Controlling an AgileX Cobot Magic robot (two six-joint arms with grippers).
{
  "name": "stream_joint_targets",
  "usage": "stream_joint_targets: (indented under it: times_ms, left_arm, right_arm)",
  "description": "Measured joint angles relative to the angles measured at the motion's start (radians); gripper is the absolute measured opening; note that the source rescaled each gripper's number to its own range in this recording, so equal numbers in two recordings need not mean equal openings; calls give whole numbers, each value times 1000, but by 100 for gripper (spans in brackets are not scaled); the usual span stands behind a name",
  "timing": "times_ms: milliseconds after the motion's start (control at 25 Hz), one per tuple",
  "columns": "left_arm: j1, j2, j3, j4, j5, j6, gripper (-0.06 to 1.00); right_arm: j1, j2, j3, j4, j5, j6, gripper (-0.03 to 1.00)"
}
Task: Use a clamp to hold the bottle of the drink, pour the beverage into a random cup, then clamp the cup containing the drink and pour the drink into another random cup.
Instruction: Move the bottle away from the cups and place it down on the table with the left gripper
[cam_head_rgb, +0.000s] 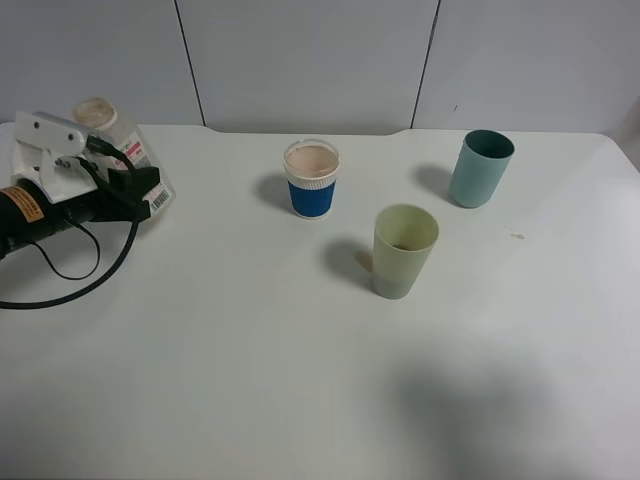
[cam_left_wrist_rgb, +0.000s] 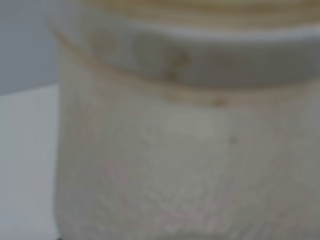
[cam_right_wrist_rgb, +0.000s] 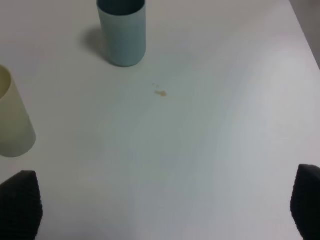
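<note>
The drink bottle (cam_head_rgb: 118, 140), clear with a beige cap and a barcode label, is held above the table's far left. My left gripper (cam_head_rgb: 148, 193) is closed around its lower part. In the left wrist view the bottle (cam_left_wrist_rgb: 185, 150) fills the frame, blurred, and no fingers show. A blue paper cup (cam_head_rgb: 312, 179) with a white rim stands at back centre. A pale green cup (cam_head_rgb: 404, 251) stands in the middle. A teal cup (cam_head_rgb: 480, 168) stands at back right. My right gripper (cam_right_wrist_rgb: 162, 202) is open and empty above bare table, with the teal cup (cam_right_wrist_rgb: 121, 31) and the green cup (cam_right_wrist_rgb: 12, 117) ahead of it.
The white table (cam_head_rgb: 250, 360) ends close behind the cups and the bottle. A black cable (cam_head_rgb: 75, 280) hangs in a loop from the left arm. A small brown stain (cam_head_rgb: 517, 236) lies right of the green cup; it also shows in the right wrist view (cam_right_wrist_rgb: 160, 92).
</note>
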Motion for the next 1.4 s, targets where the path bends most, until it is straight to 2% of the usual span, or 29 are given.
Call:
stream_joint_targets:
  times_ms: [600,800,1320,1400]
  left_arm:
    - [0,187,0,-2,-77,84,4]
    - [0,204,0,-2,-110,92,4]
    - [0,204,0,-2,-110,92,4]
    - [0,204,0,-2,-110,92,11]
  right_arm:
    - [0,0,0,0,0,0,100]
    - [0,0,0,0,0,0,100]
    - [0,0,0,0,0,0,100]
    - [0,0,0,0,0,0,100]
